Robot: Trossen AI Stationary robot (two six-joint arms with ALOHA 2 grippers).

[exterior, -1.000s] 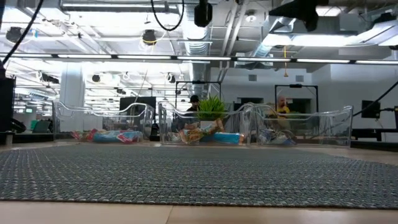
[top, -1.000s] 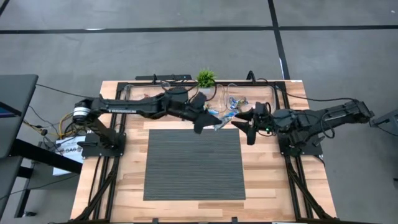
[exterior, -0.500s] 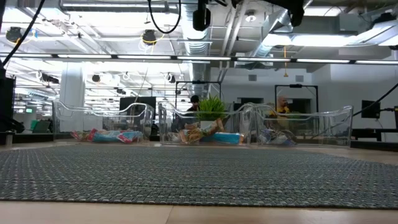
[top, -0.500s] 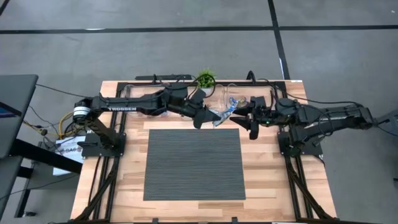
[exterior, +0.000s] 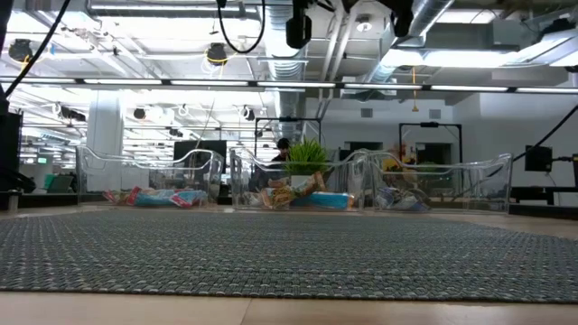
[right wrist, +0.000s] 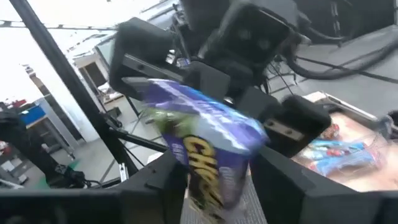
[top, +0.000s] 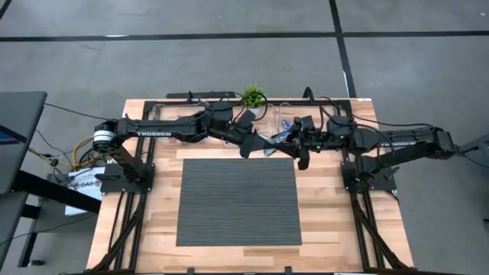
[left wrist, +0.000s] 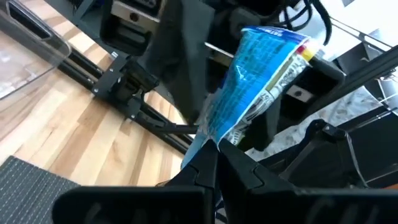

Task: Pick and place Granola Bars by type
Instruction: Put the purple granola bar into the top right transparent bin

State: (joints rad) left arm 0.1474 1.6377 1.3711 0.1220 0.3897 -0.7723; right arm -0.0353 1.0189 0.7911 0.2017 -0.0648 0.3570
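You have one blue bar (left wrist: 258, 93) up in the air between the two grippers, above the bare wood just behind the mat (top: 239, 200) and in front of the clear bins at the table's back edge. The left gripper (left wrist: 214, 163) is pinched tight on the bar's lower end, and in the left wrist view the wrapper rises away from the fingertips with its far end in front of the other arm's dark parts. The right gripper (top: 299, 147) meets it from the opposite side; in the right wrist view the same bar (right wrist: 199, 140) lies across the gap between that gripper's fingers (right wrist: 292, 177), which stand part way open around it (whether the pads touch the foil yet, you cannot tell from these views). From overhead both arms reach toward the middle of the table's back half, their tips almost together, and the bar shows there only as a small blue glint (top: 280, 139). The other bars (exterior: 302, 192) lie in the bins: in the low view a mixed heap of tan and blue in the middle bin (exterior: 354, 176), some blue and reddish ones (exterior: 155, 196) in the left bin (exterior: 108, 167), and a few wrappers (exterior: 402, 200) in the right bin (exterior: 483, 171). A small plant (top: 253, 95) stands behind the bins at the back edge.
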